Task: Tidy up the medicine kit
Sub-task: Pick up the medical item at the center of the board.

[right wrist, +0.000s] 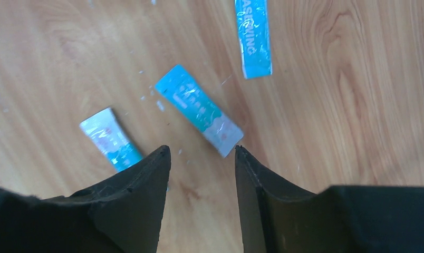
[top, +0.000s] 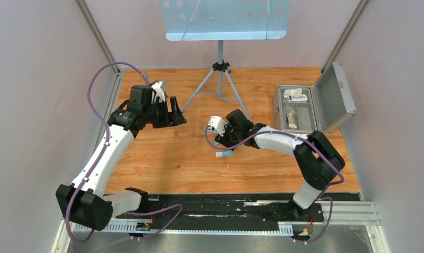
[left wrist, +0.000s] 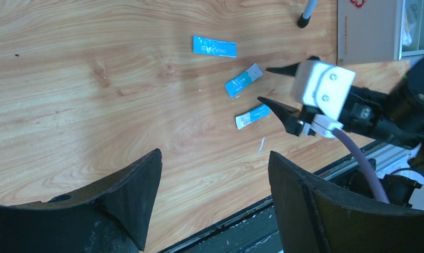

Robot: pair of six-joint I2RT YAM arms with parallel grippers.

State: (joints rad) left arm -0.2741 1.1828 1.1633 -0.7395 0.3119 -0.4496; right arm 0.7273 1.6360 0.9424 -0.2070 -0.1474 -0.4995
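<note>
**Overhead view.** The medicine kit stands on the far right part of the wooden table. Its lid is swung open to the right and tilted up beside the side wall. I see small pale packets in its compartments, too small to identify. A music stand stands at the far middle of the table. The left gripper hangs over the far left part of the table, well apart from the kit. The right gripper sits low over the middle of the table and points left.

**Left wrist view.** I see the left fingers spread wide, with nothing between them. Beyond them three sachets lie flat on the wood: a long blue sachet, a middle sachet and a short sachet. The black tips of the right gripper stand partly apart and hold nothing. They are just beside the middle and short sachets.

**Right wrist view.** The white end of the middle sachet lies just ahead of the gap between the right fingers. I cannot tell whether its corner touches one finger. The other finger hides the near end of the short sachet.
</note>
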